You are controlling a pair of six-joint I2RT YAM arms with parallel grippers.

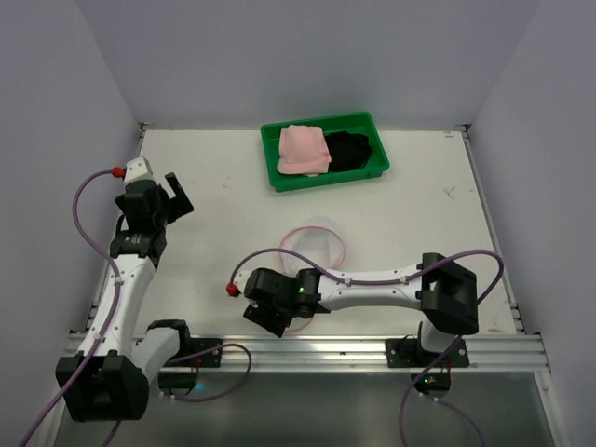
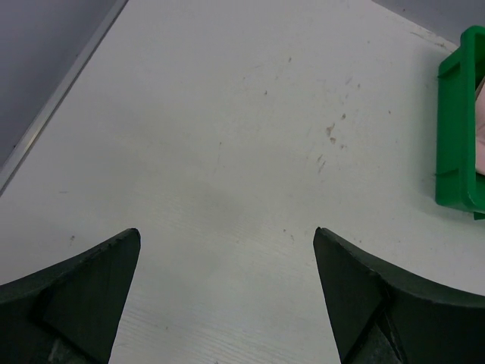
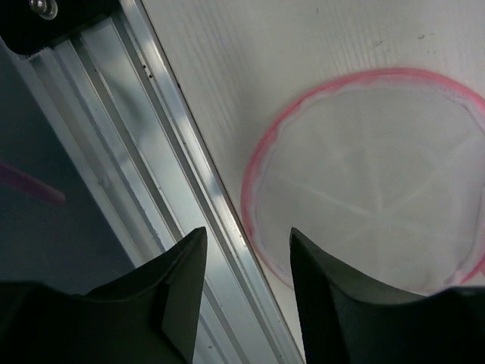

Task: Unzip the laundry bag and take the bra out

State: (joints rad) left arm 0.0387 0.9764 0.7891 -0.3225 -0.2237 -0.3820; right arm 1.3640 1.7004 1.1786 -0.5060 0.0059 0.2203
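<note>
Near rail (image 3: 178,178), laundry bag (image 3: 364,189) under parted right pincer (image 3: 246,246), left pincer (image 2: 227,246) parted, tray (image 1: 326,179) beyond

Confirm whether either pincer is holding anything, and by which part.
Nothing is held. The left pincer is open over the table; the right pincer is open over the laundry bag at its pink rim, with nothing between its fingers.

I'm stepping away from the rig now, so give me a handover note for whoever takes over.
Left gripper: jaws open, empty, above the table on the left.
Right gripper: jaws open, empty, over the laundry bag's near edge by the rail.
The bag lies flat and looks empty.
Green tray at the back holds a pink garment and a black garment.
Left: confirm one is the bra.
</note>
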